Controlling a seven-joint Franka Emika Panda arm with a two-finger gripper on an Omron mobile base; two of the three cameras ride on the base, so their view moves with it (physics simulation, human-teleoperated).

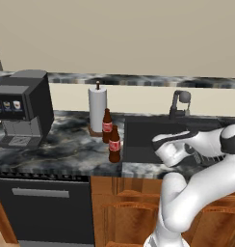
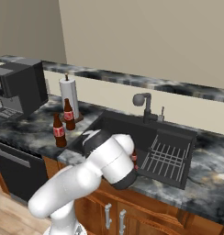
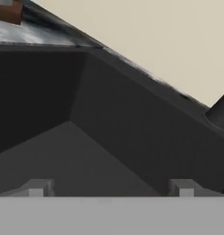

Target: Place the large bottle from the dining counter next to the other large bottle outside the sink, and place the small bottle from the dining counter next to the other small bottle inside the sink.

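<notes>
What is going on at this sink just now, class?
The robot's gripper is down inside the dark sink, jaws open and holding nothing. Two tall brown bottles stand side by side on the counter left of the basin, beside the paper towel roll and a coffee machine.

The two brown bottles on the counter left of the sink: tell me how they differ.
The nearer brown bottle stands close to the counter's front edge, while the farther brown bottle stands back beside the paper towel roll. The nearer one is closer to the sink rim; the farther one sits by the roll's wooden base. Both are upright, dark brown, narrow-necked, with red labels, and look alike in size.
</notes>
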